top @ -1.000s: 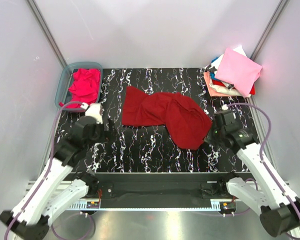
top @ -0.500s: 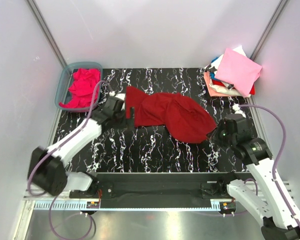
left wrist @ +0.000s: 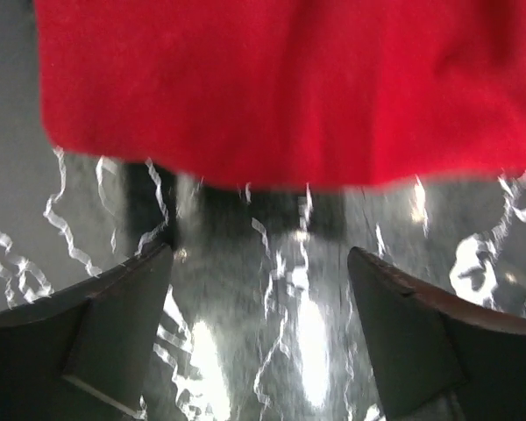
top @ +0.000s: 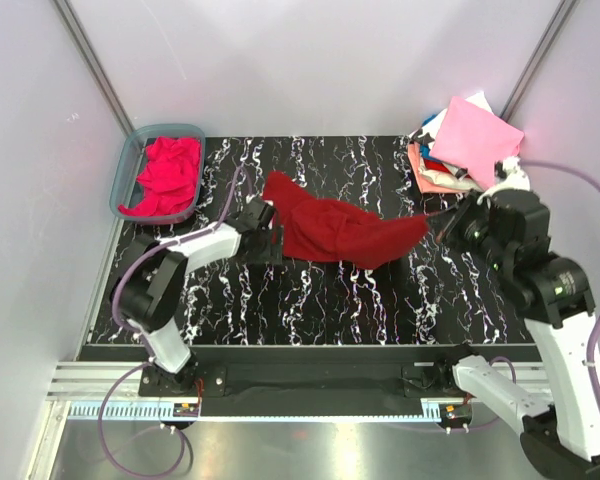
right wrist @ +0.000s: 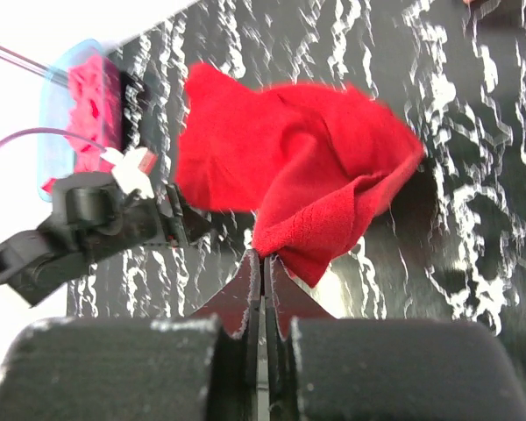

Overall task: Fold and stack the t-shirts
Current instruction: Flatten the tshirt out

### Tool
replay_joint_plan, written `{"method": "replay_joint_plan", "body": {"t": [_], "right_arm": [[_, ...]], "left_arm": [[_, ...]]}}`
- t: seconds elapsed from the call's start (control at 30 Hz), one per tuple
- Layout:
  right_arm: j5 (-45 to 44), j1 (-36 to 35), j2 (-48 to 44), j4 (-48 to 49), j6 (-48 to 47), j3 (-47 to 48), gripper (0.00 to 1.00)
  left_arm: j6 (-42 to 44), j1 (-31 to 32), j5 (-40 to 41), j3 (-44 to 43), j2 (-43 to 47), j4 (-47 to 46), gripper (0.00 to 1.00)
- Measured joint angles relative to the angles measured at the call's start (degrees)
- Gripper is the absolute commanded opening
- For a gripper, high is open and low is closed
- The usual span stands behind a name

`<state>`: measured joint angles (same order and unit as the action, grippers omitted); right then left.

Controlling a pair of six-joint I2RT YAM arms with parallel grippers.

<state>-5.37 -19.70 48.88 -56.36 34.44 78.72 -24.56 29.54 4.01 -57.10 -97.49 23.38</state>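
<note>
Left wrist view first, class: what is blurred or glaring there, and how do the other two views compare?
Left wrist: crimson shirt soft-edged and blurred, white glare streaks on the glossy table. Right wrist: shirt fairly sharp, right gripper body out of focus. Top external: even light, everything in focus.

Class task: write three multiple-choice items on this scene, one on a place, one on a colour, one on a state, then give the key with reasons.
1. Where does the tub stand on the table? A far-left corner; B far-right corner; C near edge, middle.
2. What colour is the shirt in the tub? A white; B magenta-pink; C blue.
3. The right hand is: A open; B shut on the crimson shirt; C shut on nothing.
Key: 1 A, the top view shows it there. 2 B, the cloth inside is bright pink. 3 B, the wrist view shows crimson cloth pinched at its tips.
</note>
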Motion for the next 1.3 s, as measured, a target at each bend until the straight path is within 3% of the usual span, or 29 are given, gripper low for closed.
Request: {"method": "replay_joint_plan", "body": {"t": [0.03,0.1,0.13,0.27,0.43,0.47,0.57,0.6,0.7,0.9,1.03,1.17,1.27,1.3], "right_arm": [[0.0,0.0,0.8,0.0,-0.5,1.7,0.00],[0.0,0.0,2.5,-0.1,-1.5,4.7,0.00],[0.0,0.0,3.0,-0.1,-1.8,5.5,0.00],[0.0,0.0,4.2,-0.9,-3.0,7.4,0.00],[0.0,0.0,4.2,-2.5,-3.5,7.5,0.00],[0.0,0.0,4.2,-2.7,-3.6,7.5,0.00],[0.0,0.0,4.0,-3.3,-3.8,7.5,0.00],[0.0,0.0,4.0,-3.4,-3.8,7.5,0.00],[0.0,0.0,4.0,-3.4,-4.2,7.5,0.00],[-1.3,0.0,4.3,-4.5,-5.6,8.4,0.00],[-4.7,0.0,7.6,-9.7,-6.2,17.2,0.00],[-10.9,0.0,11.4,-13.6,-6.8,31.4,0.00],[-15.6,0.0,11.9,-15.1,-7.7,37.2,0.00],[-17.3,0.0,11.7,-15.7,-8.0,38.4,0.00]], "left_arm": [[0.1,0.0,1.0,-0.9,-1.1,0.2,0.70],[0.0,0.1,1.4,-2.4,-2.5,-1.3,0.68],[0.1,0.0,2.0,-3.0,-3.3,-2.1,0.71],[0.3,0.1,2.7,-4.8,-5.1,-3.8,0.95],[-0.2,0.0,2.0,-5.0,-5.6,-6.5,0.92],[-0.4,0.0,1.7,-5.0,-5.8,-7.1,0.88],[-1.3,0.0,0.5,-5.2,-6.3,-8.7,0.57],[-1.4,0.0,0.2,-5.3,-6.6,-9.4,0.36],[-2.0,0.0,-1.4,-5.9,-8.0,-11.9,0.00],[-1.5,0.7,-2.1,-9.0,-4.4,-8.4,0.00],[-0.2,1.7,1.1,-22.0,6.4,4.9,0.00],[2.3,1.5,4.0,-45.7,13.0,14.7,0.00],[4.2,-1.4,3.8,-65.4,12.8,21.5,0.00],[4.6,-3.0,3.4,-69.9,11.8,23.1,0.07]]}}
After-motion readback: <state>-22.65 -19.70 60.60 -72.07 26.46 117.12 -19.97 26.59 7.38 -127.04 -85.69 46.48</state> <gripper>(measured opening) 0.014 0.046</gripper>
